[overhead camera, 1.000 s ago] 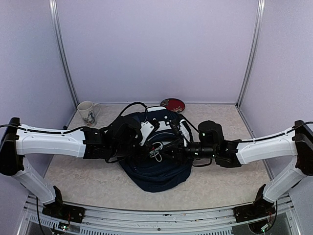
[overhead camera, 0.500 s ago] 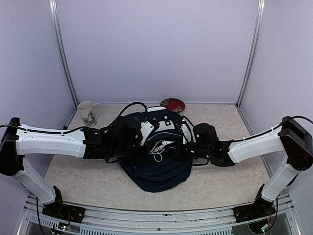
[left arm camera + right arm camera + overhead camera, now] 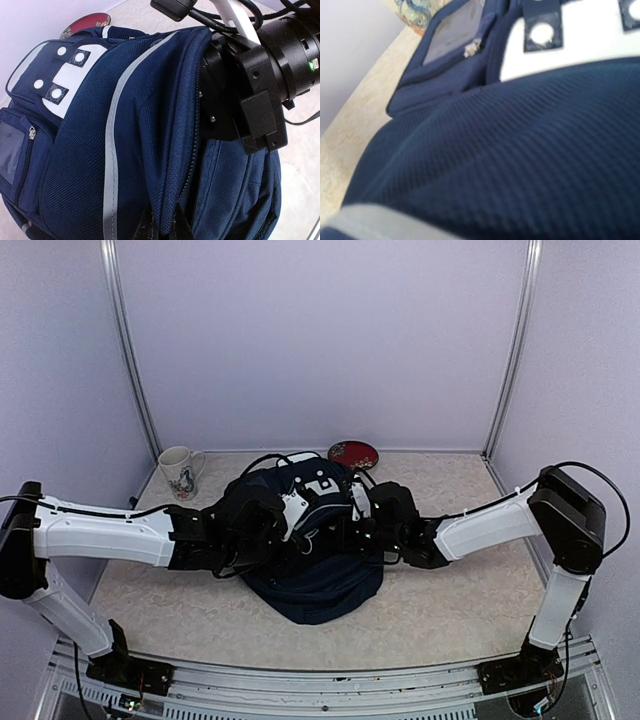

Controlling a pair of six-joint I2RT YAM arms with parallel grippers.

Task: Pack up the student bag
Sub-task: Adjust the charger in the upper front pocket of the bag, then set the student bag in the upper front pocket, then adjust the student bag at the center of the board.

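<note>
The student bag [image 3: 320, 585] is a large navy backpack lying mid-table, with a white top patch [image 3: 70, 80] and a pale stripe [image 3: 112, 145]. My left gripper [image 3: 298, 512] is shut on a fold of the bag's flap [image 3: 167, 227] beside the zip and holds it up. My right arm [image 3: 395, 518] reaches into the opening under that flap. Its black wrist [image 3: 250, 85] shows at the bag's mouth, and its fingers are hidden inside. The right wrist view shows mostly navy fabric [image 3: 520, 160] up close, the white patch [image 3: 580, 40] and a front pocket [image 3: 452, 30].
A white patterned mug [image 3: 180, 470] stands at the back left; its edge also shows in the right wrist view [image 3: 412, 10]. A red plate [image 3: 353, 453] lies behind the bag by the back wall and shows in the left wrist view [image 3: 87, 25]. Walls close off three sides.
My right arm has moved left and forward into the bag's opening. The white cord seen at its gripper is still partly in sight. My left arm has barely moved.
</note>
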